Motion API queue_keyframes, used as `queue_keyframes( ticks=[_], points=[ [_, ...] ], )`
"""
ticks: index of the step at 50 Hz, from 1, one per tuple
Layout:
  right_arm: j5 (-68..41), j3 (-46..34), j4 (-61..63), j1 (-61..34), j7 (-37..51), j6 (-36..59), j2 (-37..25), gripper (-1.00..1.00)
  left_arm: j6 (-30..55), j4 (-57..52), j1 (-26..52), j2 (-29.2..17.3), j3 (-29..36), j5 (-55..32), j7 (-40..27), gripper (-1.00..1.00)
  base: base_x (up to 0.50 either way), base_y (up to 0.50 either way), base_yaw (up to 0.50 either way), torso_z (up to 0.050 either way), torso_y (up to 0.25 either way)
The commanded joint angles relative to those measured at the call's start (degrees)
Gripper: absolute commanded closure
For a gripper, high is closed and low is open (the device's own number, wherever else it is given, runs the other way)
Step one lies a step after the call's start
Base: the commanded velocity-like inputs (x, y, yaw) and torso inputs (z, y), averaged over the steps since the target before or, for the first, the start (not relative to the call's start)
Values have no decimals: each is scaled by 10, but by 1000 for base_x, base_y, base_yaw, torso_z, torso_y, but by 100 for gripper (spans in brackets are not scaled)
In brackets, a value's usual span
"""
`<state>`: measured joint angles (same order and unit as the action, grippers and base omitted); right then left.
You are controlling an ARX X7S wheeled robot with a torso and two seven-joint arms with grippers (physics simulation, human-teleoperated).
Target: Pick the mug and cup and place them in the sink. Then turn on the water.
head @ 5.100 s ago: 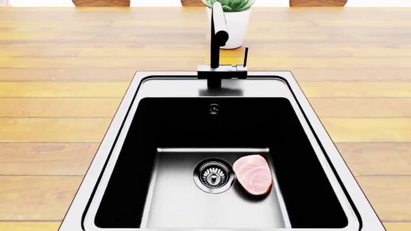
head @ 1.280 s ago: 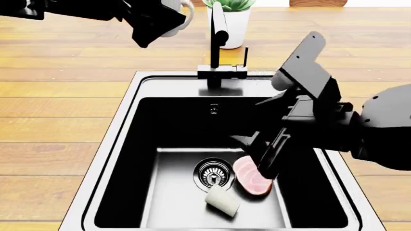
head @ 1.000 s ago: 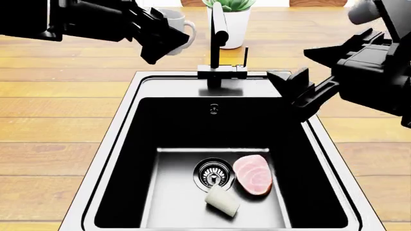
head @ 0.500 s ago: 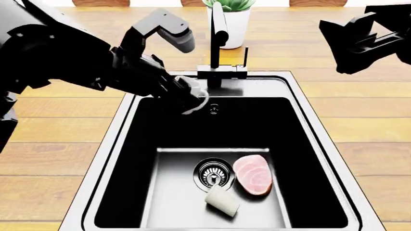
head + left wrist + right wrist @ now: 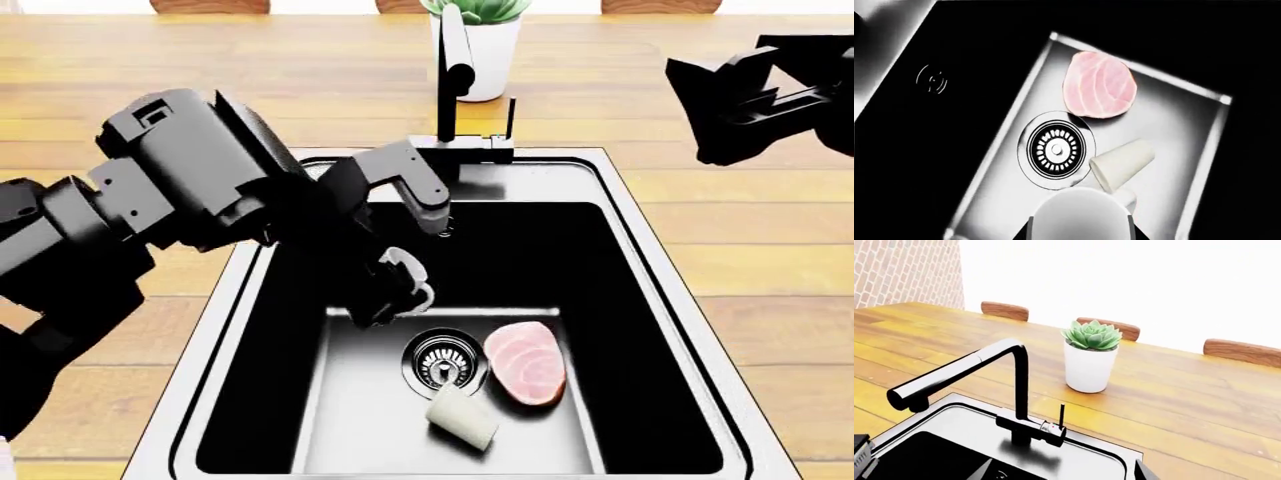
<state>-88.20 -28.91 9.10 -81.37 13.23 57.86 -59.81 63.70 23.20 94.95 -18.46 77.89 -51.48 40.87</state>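
My left gripper (image 5: 384,292) is shut on the white mug (image 5: 408,277) and holds it low inside the black sink (image 5: 627,260), above the floor left of the drain (image 5: 443,362). In the left wrist view the mug (image 5: 1081,212) sits between the jaws of this gripper (image 5: 1081,231). The tapered cup (image 5: 462,417) lies on its side on the sink floor in front of the drain; it also shows in the left wrist view (image 5: 1121,162). My right gripper (image 5: 707,105) is open and empty, raised over the counter right of the tap (image 5: 454,70). No water runs from the tap (image 5: 961,375).
A pink slice of meat (image 5: 523,362) lies right of the drain, next to the cup. A white plant pot (image 5: 487,50) with a succulent stands behind the tap. The tap lever (image 5: 1061,416) stands upright. Wooden counter (image 5: 107,200) surrounds the sink.
My left arm has come down from the sink's rear rim into the basin with the mug. The right arm has barely moved. The cup and meat lie as before.
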Motion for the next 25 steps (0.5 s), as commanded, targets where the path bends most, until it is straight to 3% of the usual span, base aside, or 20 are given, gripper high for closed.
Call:
queue_keyframes(
  ticks=[1,25],
  points=[
    [6,2,-1,24,-3,-17,-4,-100,-43,36,-28,29,68,49,44,100,0,0,0,0,0],
    [2,2,30,74,44,-49,10,-100,-38,9,-93,30,119,59,44,100,0,0,0,0,0]
  ],
)
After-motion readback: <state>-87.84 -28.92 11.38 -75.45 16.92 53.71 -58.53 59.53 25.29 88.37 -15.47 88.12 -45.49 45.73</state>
